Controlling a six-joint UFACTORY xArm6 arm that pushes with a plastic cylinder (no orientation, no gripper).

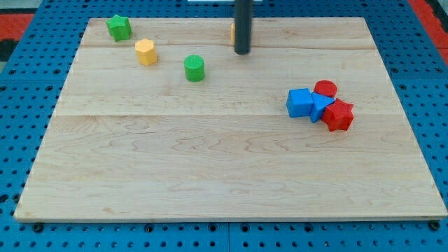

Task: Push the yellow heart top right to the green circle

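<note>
The green circle block (194, 68) stands on the wooden board (210, 161) at the upper left of centre. My rod comes down from the view's top, and my tip (242, 51) is to the right of and above the green circle. A sliver of a yellow block (233, 32), likely the yellow heart, shows just left of the rod; the rest is hidden behind it. Whether my tip touches it cannot be told.
A yellow hexagon block (145, 52) and a green star block (119, 27) lie at the upper left. At the right a blue cube (299, 103), a second blue block (320, 107), a red circle (325, 89) and a red star (339, 115) cluster together.
</note>
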